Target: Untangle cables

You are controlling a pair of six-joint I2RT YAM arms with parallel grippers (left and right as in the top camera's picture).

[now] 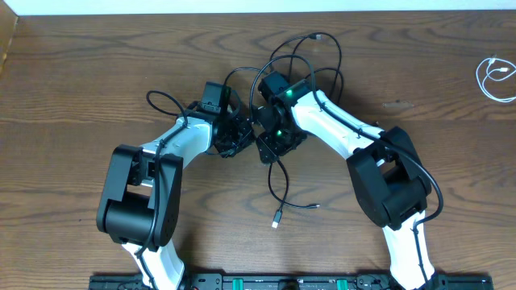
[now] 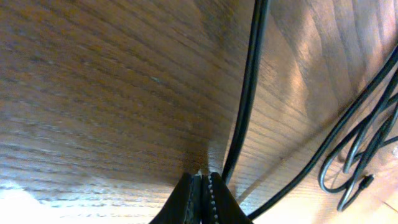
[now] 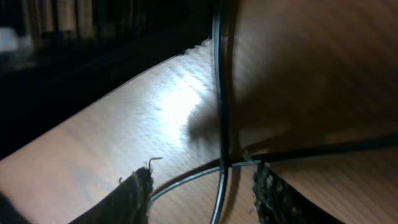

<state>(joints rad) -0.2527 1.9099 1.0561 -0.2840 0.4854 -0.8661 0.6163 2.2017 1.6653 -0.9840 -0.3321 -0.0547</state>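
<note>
Close the wide right claw [image 3: 202, 173] on the straddled black cable [image 3: 219, 93]; draw toward 3 o'clock, away from the pinched-together left claw [image 2: 202, 178].

The middle of the brown wooden counter [image 1: 72, 89] is being crowded by both white-and-black arms [image 1: 185, 141], with thin black cables [image 2: 247, 99] being spread behind and before them. The gap of the spread right tool [image 3: 204, 177] is being crossed by two cable strands. Free room is being left at both sides, broken only by a white coiled cable [image 1: 492, 76] far right.
</note>
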